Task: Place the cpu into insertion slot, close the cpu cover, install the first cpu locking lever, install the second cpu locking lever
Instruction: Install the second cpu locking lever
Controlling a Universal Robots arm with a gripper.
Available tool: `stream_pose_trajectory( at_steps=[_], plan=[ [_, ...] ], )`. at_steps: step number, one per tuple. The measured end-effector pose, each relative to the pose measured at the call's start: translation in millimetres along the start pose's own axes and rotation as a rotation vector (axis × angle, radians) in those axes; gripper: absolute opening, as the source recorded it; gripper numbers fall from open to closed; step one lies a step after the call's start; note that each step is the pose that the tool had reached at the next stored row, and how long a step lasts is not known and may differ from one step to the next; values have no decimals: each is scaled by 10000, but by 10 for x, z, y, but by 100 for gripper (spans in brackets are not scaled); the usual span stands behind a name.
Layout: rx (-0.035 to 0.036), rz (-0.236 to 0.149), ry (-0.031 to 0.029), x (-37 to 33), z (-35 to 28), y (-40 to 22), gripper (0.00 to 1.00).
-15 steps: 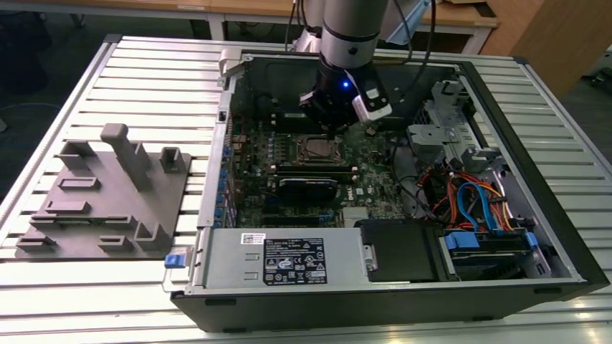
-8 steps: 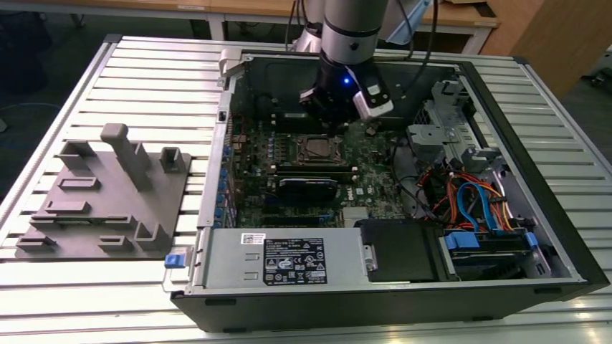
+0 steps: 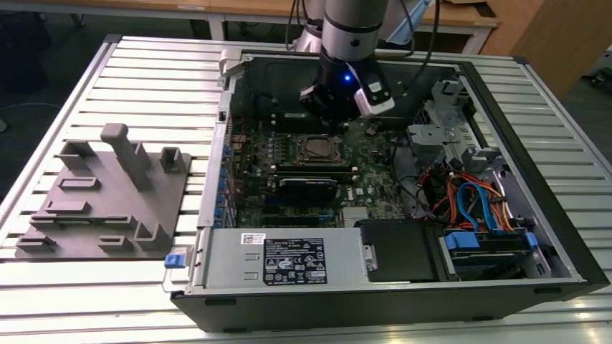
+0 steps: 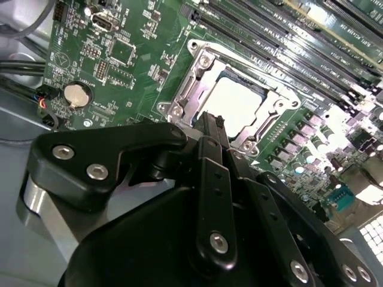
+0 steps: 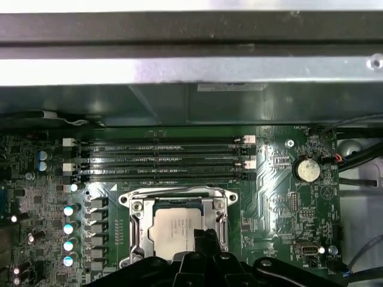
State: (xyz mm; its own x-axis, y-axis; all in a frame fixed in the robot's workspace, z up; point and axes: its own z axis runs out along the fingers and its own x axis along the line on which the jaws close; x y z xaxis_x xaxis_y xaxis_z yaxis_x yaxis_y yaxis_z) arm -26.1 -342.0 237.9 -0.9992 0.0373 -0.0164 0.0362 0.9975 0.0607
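The gripper (image 3: 337, 120) is hovering inside the open computer case (image 3: 535, 236), just above the far edge of the insertion slot (image 3: 316, 148) in the exterior view. In both wrist views the cpu (image 5: 177, 230) is sitting flat in that slot, its pale face showing through the window of the cpu cover (image 5: 139, 206), which is lying down over it. The fingers (image 4: 210, 128) are looking narrow, tips drawn together, gripping nothing, poised beside the socket rim in the second wrist view. My read: the chip is seated and the cover is down, so this is lever work. Doing it well is meaning a light, steady push along the lever's own arc, keeping clear of the memory slots (image 5: 161, 158) just beside the socket.
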Motion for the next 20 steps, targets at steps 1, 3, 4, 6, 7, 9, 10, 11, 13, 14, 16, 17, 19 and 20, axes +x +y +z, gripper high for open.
stream_pose_trajectory(
  at_steps=[1,3,4,6,7,9,10,11,13,14,16,17,19,20],
  plan=[
    [0,0,0,0,1,-12,11],
    [2,0,0,-1,0,-39,11],
    [2,0,0,-1,0,-56,11],
    [1,0,-1,-2,-1,-96,11],
    [2,0,0,-3,-2,-116,11],
    [3,0,0,-4,-4,-155,11],
    [2,0,0,-5,-5,-168,11],
    [1,1,-1,-4,-4,-170,11],
    [2,0,0,-5,-5,-170,11],
    [3,0,0,-4,-5,-171,11],
    [3,0,0,-4,-5,-171,11],
    [3,0,0,-4,-5,-171,11],
    [3,0,0,-4,-5,-171,11],
    [3,0,0,-4,-5,-171,11]
  ],
)
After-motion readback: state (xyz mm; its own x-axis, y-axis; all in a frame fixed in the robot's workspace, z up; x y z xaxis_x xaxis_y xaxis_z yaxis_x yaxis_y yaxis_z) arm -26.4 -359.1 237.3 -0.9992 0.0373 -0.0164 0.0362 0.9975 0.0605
